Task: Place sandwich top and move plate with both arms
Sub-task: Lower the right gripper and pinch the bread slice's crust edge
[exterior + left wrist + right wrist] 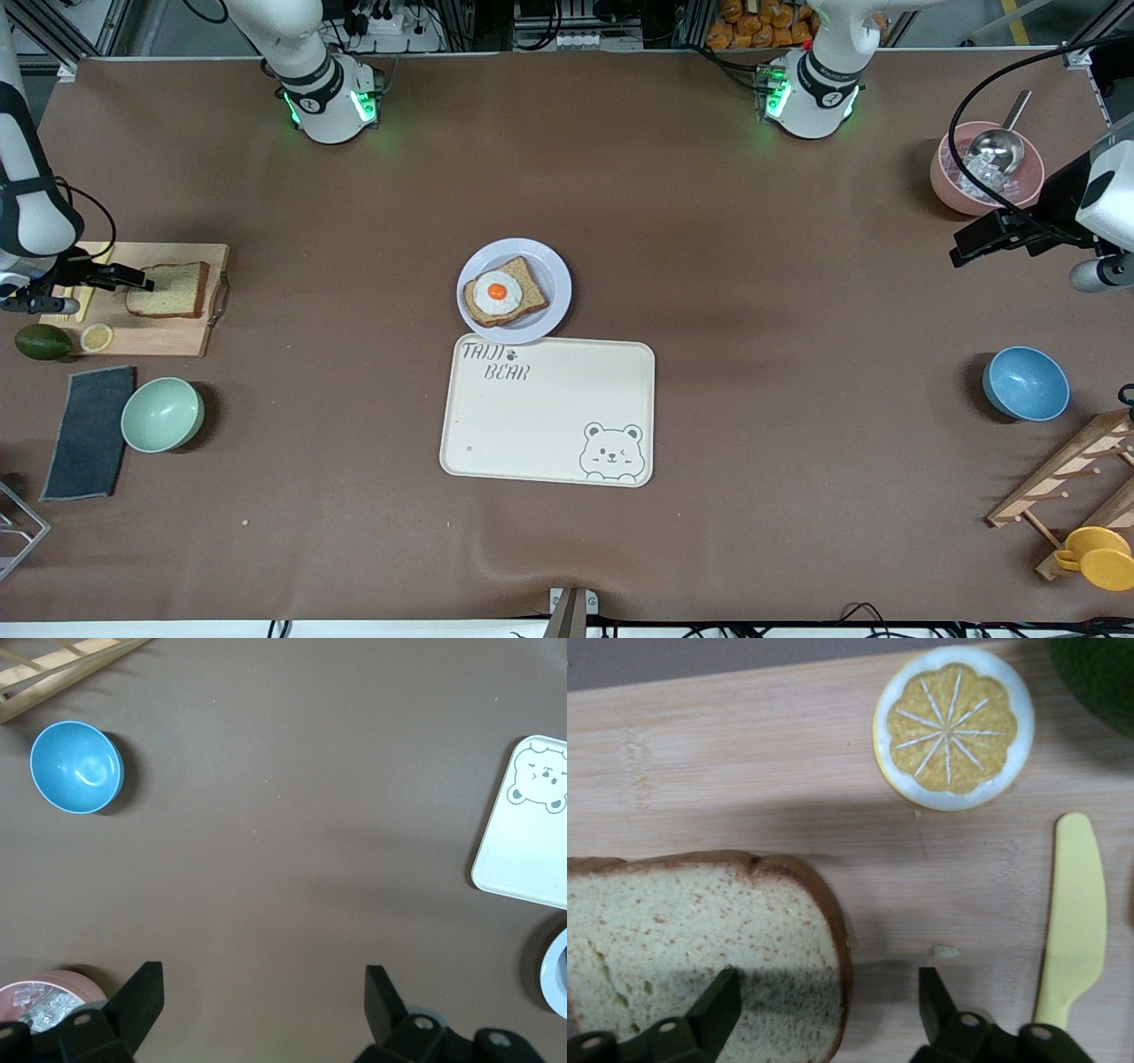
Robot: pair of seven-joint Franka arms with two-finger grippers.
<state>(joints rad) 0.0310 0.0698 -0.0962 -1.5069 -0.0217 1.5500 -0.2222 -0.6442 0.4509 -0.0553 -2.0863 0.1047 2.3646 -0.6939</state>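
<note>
The sandwich top, a plain tan slice with a brown crust, lies flat on a wooden cutting board at the right arm's end of the table. My right gripper is low over it and open, one finger above the crumb and the other above bare board, astride the crust edge. The pale plate sits mid-table and carries a bread slice with a fried egg. My left gripper hangs open and empty over bare table beside the pink bowl.
A cream bear-printed tray touches the plate's nearer edge. Lemon slice, yellow knife and avocado are by the board. Green bowl, grey cloth, pink bowl, blue bowl, wooden rack.
</note>
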